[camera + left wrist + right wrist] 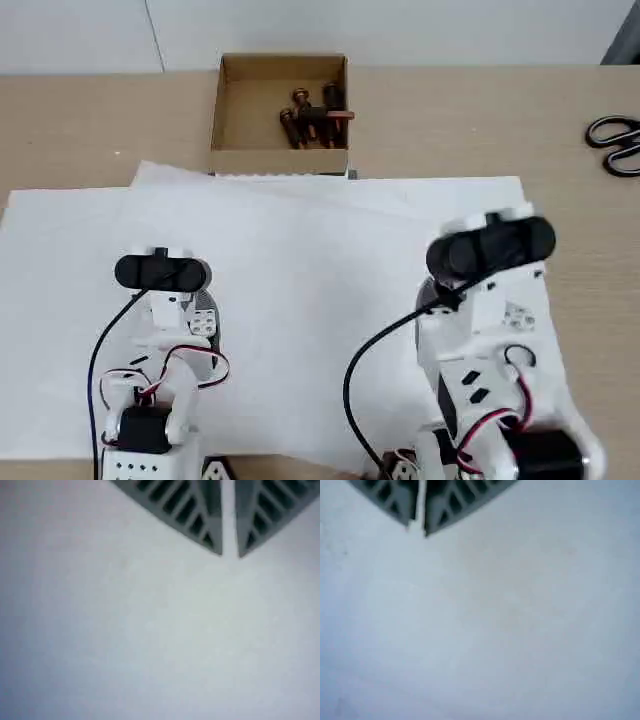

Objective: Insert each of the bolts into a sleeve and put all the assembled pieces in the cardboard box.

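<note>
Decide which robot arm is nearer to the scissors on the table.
Right. The right arm is over the side of the white paper nearest the scissors, which lie beyond it on the bare table. The left arm is at the opposite side, much farther off.

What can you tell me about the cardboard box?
The cardboard box is brown, roughly square and open on top. It sits flat on the wooden table, just beyond the far edge of the white paper. A small pile of dark, coppery metal pieces lies in its right half; the left half is bare.
</note>
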`<state>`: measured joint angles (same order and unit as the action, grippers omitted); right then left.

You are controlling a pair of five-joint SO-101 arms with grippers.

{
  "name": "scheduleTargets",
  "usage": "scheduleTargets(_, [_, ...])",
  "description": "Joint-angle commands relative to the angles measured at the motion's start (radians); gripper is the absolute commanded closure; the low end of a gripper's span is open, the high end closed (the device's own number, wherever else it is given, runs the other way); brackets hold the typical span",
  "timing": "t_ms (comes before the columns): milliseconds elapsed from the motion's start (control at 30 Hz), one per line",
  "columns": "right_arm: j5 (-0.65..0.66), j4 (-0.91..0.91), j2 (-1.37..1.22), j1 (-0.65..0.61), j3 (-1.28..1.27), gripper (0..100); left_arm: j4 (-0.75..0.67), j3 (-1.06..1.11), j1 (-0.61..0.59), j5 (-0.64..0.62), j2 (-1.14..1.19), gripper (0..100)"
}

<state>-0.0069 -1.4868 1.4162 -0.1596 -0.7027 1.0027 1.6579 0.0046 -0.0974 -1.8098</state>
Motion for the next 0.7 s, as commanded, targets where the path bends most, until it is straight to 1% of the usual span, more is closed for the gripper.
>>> scheduleTargets(0, [0.026, 0.076, 0.159, 0.045, -0.196, 99.6, -0.020, -0.005, -0.005, 0.002, -0.008, 99])
scheduleTargets(167, [0.023, 0.140, 0.357, 0.053, -0.462, 99.6, -0.020, -0.005, -0.005, 0.002, -0.008, 99])
scheduleTargets(233, [0.021, 0.156, 0.409, 0.050, -0.531, 99.6, -0.020, -0.005, -0.005, 0.002, -0.008, 99])
scheduleTargets(367, [0.020, 0.239, 0.380, 0.053, -0.554, 99.6, -0.020, -0.005, -0.005, 0.002, -0.008, 99])
scheduleTargets(667, [0.020, 0.371, 0.381, 0.053, -0.783, 99.6, -0.020, -0.005, -0.005, 0.002, -0.008, 99])
